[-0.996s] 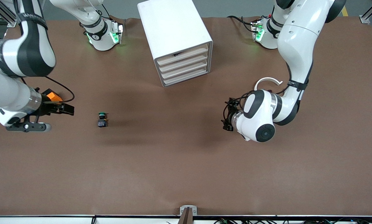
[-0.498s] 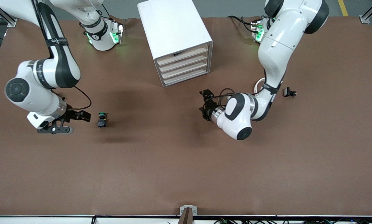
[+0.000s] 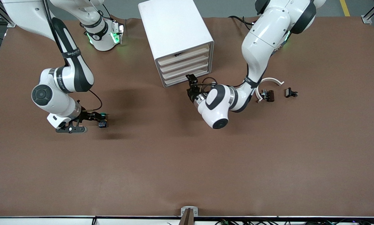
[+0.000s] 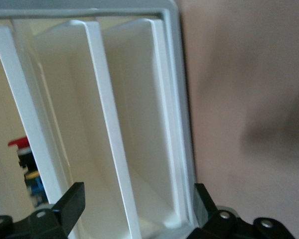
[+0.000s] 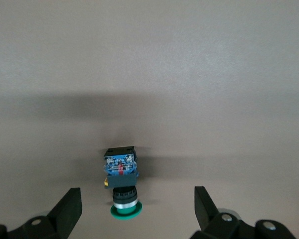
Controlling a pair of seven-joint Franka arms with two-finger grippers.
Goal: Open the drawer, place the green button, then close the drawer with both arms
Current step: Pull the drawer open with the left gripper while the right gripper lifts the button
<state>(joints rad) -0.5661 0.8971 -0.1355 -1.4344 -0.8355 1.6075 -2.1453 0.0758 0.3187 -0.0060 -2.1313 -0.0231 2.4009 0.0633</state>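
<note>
The white cabinet [image 3: 174, 28] stands at the back middle with four beige-fronted drawers, all shut. The drawer [image 3: 185, 71] is third downward. My left gripper [image 3: 190, 84] is open, low, just in front of the lower drawers at the cabinet's corner. The left wrist view shows its open fingers [image 4: 72, 200] close to the cabinet front [image 4: 173, 99]. The button [image 3: 102, 120] lies on its side on the mat toward the right arm's end. My right gripper [image 3: 96, 119] is open above it. In the right wrist view the button [image 5: 121, 185] lies between the open fingertips [image 5: 69, 205], green cap toward the wrist.
A white arc [image 3: 270, 81] and two small black clips [image 3: 267, 95] [image 3: 290, 92] lie toward the left arm's end. A small red-capped part [image 4: 24, 157] shows at the cabinet front in the left wrist view. Brown mat [image 3: 187, 162] covers the table.
My right gripper came down over the button. My left gripper moved across the mat to the cabinet's drawers, uncovering the arc and clips.
</note>
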